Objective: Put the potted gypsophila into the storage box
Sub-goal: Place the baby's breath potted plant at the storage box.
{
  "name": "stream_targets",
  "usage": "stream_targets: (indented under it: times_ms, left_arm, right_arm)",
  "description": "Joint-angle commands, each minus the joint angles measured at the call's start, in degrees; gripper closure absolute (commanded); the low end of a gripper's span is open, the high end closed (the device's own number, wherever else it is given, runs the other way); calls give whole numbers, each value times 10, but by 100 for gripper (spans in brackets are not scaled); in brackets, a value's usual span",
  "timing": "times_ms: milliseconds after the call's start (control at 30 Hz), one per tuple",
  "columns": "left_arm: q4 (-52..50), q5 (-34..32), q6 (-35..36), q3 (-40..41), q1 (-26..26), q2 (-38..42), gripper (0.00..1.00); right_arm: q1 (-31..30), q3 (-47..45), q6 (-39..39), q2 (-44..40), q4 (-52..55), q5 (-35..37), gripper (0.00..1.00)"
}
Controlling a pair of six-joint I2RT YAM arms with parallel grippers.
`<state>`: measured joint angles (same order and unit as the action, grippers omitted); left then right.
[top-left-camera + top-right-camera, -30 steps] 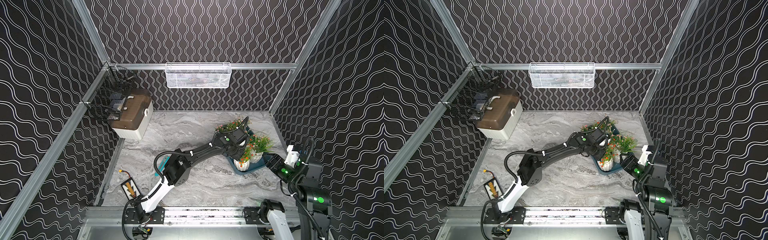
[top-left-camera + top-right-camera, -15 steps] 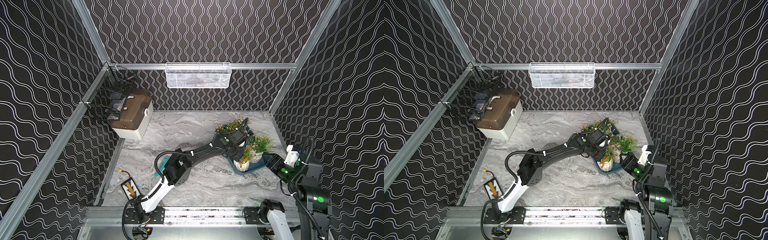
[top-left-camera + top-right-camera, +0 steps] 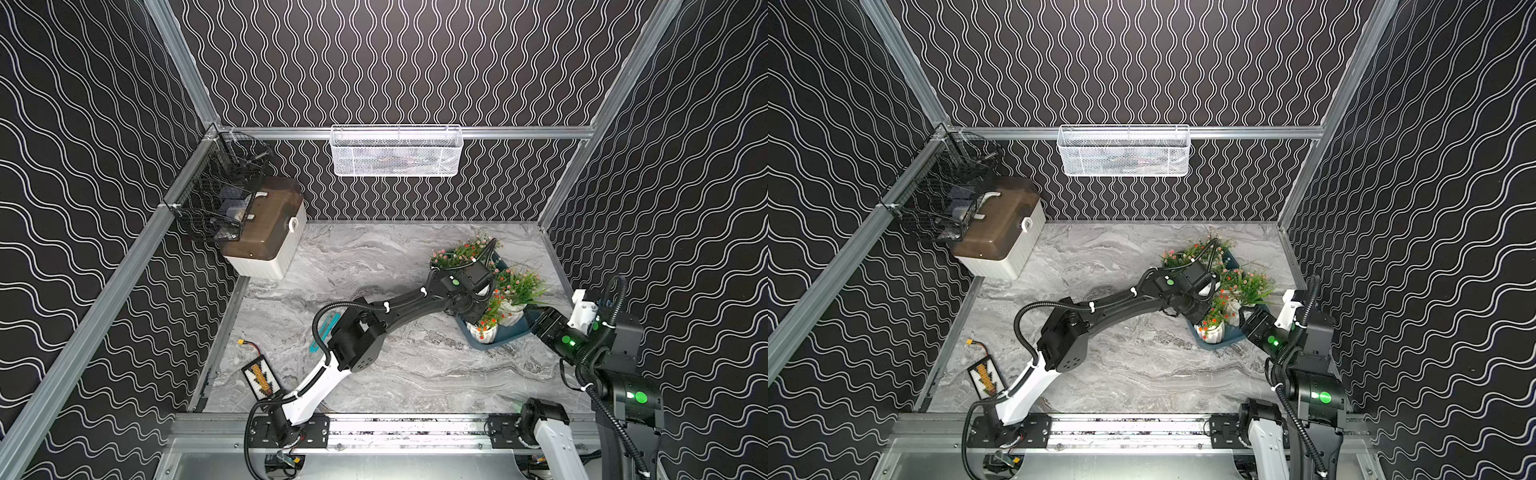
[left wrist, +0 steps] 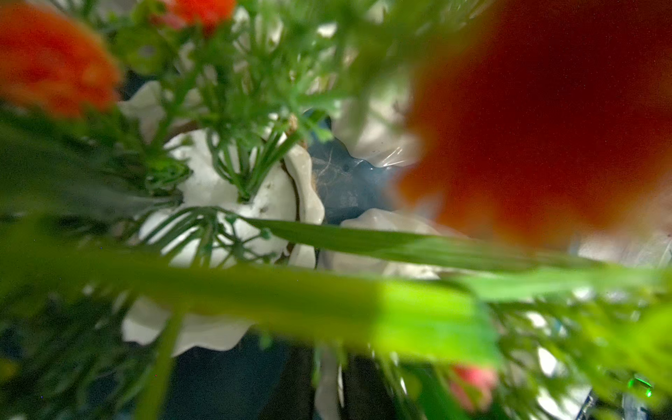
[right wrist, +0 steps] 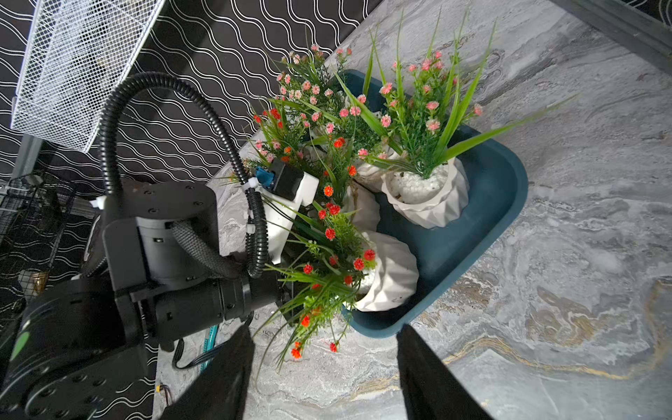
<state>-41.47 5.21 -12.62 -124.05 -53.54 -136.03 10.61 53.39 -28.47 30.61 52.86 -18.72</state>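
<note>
The job looked almost done. All the potted gypsophila (image 3: 509, 291) I could find sat inside the storage box (image 5: 505, 203), packed close together. In both top views, no pot stood on the table (image 3: 374, 270) outside the storage box. Leaves hid some pots, so I could not count all six.

One pot with red flowers (image 5: 389, 272) was tipped over at a corner of the storage box, leaning toward the rim. A pot with pink flowers (image 5: 425, 196) stood straight up inside the storage box.

The left gripper (image 3: 477, 316) was down among the plants in the storage box. Leaves covered it, and it was nearly closed, but I could not tell if it was holding a pot. The right gripper (image 5: 327, 382) was just outside the storage box, by that corner, with its jaws apart and nothing in them.

What was left, I think, was to pull the left arm out and maybe stand the tipped pot up.
</note>
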Motion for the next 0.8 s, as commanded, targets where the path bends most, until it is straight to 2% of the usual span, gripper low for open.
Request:
stream_targets:
  times_ms: [0, 100, 267, 467, 600, 767]
  left_arm:
    - [18, 3, -6, -5, 0, 7, 78]
    - [20, 4, -5, -2, 0, 12, 72]
    - [17, 2, -5, 2, 0, 23, 70]
    - [24, -3, -6, 30, 1, 68, 63]
    - [27, -14, 0, 71, 1, 129, 61]
    - [50, -53, 0, 162, 6, 235, 57]
  right_arm:
    - [-1, 6, 4, 1, -10, -4, 35]
    - [-1, 8, 5, 2, -10, -3, 35]
    - [-1, 9, 5, 2, -9, -3, 35]
    - [-1, 10, 3, 5, -12, -4, 35]
    - [-1, 13, -5, 10, -24, -9, 35]
    - [-1, 11, -19, 17, -59, 4, 34]
